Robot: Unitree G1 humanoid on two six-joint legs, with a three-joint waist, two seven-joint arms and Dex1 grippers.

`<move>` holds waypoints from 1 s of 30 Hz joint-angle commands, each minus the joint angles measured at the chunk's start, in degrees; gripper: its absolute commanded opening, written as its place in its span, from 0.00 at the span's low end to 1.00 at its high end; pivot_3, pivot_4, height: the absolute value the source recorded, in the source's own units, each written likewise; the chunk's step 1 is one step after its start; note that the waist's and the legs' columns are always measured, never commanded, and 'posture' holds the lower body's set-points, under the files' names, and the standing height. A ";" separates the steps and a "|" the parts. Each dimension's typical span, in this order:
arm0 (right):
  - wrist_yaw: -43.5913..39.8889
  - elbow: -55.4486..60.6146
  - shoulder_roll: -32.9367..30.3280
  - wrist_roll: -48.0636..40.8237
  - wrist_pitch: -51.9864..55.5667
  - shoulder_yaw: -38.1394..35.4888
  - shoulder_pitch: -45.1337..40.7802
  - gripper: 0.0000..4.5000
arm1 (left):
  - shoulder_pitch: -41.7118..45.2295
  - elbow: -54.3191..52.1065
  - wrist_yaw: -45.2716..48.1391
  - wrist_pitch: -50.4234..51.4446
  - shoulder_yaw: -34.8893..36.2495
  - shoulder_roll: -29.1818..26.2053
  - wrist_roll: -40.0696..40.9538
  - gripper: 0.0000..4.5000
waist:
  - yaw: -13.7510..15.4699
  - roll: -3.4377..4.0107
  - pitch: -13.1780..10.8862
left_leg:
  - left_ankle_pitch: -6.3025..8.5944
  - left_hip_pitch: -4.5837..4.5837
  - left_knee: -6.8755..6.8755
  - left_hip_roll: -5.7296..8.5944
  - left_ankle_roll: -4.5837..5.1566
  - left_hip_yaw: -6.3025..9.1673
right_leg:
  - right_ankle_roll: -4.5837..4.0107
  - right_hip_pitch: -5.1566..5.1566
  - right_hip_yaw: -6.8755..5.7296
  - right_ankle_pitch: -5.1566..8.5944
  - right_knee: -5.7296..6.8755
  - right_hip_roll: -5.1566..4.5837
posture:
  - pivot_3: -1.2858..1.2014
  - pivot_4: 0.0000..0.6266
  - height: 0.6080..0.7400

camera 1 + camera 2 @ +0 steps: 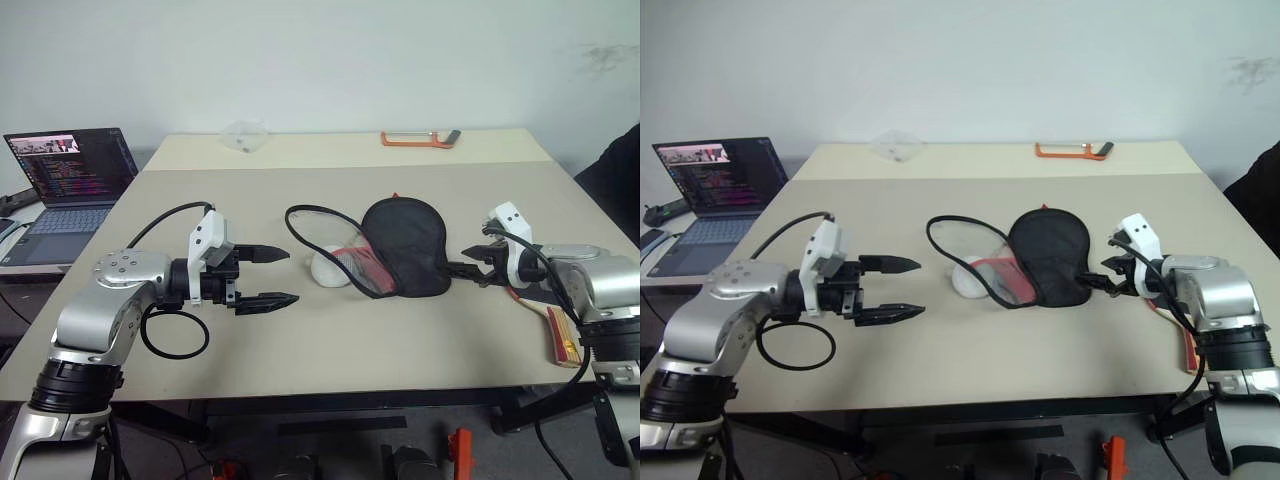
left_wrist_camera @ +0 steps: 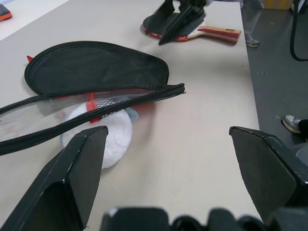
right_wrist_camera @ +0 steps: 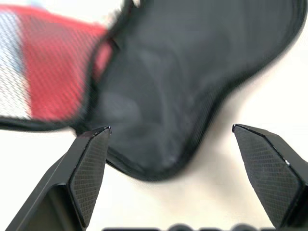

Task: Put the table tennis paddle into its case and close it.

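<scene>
Beige bench (image 1: 350,350) against a white wall, with a laptop (image 1: 70,185) off its left end and an orange-framed tool (image 1: 418,139) at the far edge. Near the middle lies the case (image 1: 405,245), unzipped, its black flap lying flat while the clear and red mesh side spreads toward a white round object (image 1: 328,266) that sits against the open zipper edge. A black cable loop (image 1: 175,335) on the left arm is the arm's own.

At the bench's right edge, beside and partly under the right arm, rests the paddle (image 2: 192,32), well apart from the case; its red-edged blade and wooden handle lie flat on the surface, not held by anything.

Hovering left of the case, the left gripper (image 1: 262,276) points toward it with fingers spread wide and empty. At the case's right rim the right gripper (image 1: 478,267) also has its fingers released, straddling nothing, with the black fabric just ahead of them in its wrist view.

By my reading the case has been laid open and the paddle is not yet picked up, so the job is at an early stage. Next, the right arm would need to turn toward the paddle and take it by the handle, then slide the blade into the opening while the left fingers steady or lift the flap. The white object at the mouth may get in the way.
</scene>
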State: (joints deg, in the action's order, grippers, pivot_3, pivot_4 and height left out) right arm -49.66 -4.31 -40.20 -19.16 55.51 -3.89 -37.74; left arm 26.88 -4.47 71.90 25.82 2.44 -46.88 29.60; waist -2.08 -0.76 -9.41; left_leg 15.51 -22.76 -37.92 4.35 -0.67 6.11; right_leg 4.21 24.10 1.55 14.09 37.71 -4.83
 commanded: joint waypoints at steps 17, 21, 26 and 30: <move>25.31 23.91 9.59 -7.39 7.87 -18.29 13.66 0.99 | 5.43 -1.07 -0.72 0.19 -2.12 5.48 0.92 0.99 | 0.38 -0.02 0.02 | -0.01 0.04 -0.05 0.02 -0.01 0.00 | 0.01 -0.05 0.01 0.00 0.10 -0.01 | 0.52 0.24 1.00; 26.08 25.77 7.09 -8.41 10.76 -20.55 16.29 0.99 | 8.12 1.09 0.02 -1.75 -5.43 8.05 -1.22 0.99 | 0.39 -0.02 0.01 | -0.01 0.04 -0.05 0.02 0.00 -0.03 | 0.01 -0.05 0.02 0.00 0.09 0.00 | 0.52 0.24 1.00; 26.76 26.44 3.24 -8.35 14.03 -26.71 22.90 0.99 | 14.38 6.05 -2.76 -8.33 -11.45 14.98 -8.13 0.99 | 0.76 -0.03 0.01 | -0.02 0.03 -0.05 0.04 0.03 -0.03 | 0.01 -0.10 -0.01 -0.01 0.06 -0.01 | 0.52 0.24 1.00; 28.31 28.48 3.93 -8.01 15.35 -28.23 28.21 0.99 | 15.96 6.98 -4.11 -10.35 -13.13 18.88 -10.27 0.99 | 0.83 -0.04 0.02 | -0.03 0.07 -0.08 0.04 0.06 0.00 | 0.04 -0.23 -0.06 -0.01 0.02 -0.02 | 0.52 0.24 1.00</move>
State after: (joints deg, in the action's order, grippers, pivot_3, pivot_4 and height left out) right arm -21.99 21.48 -36.21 -27.09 70.69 -30.62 -10.27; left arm 41.96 3.16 68.08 16.80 -10.89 -28.05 19.80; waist -1.24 -0.80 -9.39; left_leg 15.48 -22.66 -37.99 4.38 -0.61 6.07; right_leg 4.25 23.87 1.54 14.08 37.73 -4.84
